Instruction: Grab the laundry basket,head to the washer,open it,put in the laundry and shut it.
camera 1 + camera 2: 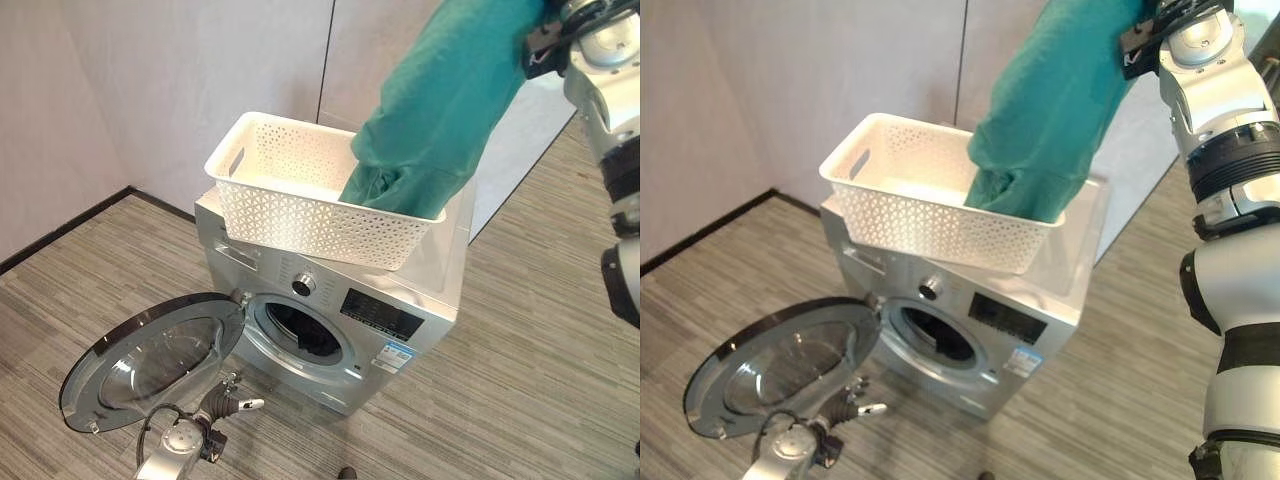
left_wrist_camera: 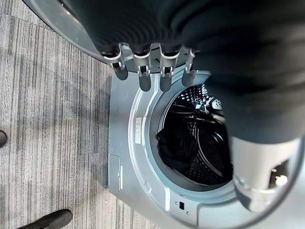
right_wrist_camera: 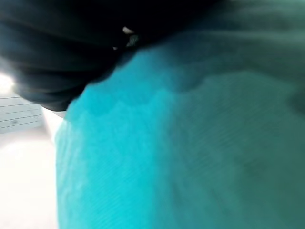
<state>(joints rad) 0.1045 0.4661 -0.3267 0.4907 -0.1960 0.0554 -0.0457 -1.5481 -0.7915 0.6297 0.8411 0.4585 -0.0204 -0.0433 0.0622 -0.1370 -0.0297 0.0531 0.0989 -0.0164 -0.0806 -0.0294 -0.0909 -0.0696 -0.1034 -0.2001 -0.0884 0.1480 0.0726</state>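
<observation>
The white lattice laundry basket [image 1: 300, 215] stands on top of the silver washer [image 1: 400, 320]. A teal garment [image 1: 440, 110] stretches from inside the basket's right end up to my right hand [image 1: 1140, 45], which is raised high and shut on the cloth. In the right wrist view the teal cloth [image 3: 181, 143] lies right against that hand. The washer's round door [image 1: 150, 360] is swung wide open to the left. A dark piece of laundry [image 2: 178, 148] lies inside the drum. My left hand [image 1: 228, 402] hangs low beside the door, its fingers [image 2: 143, 71] straight and holding nothing.
The washer sits near a corner of pale walls [image 1: 150, 80] on a grey plank floor [image 1: 520, 380]. A person's dark shoe [image 2: 47, 220] stands on the floor close in front of the washer.
</observation>
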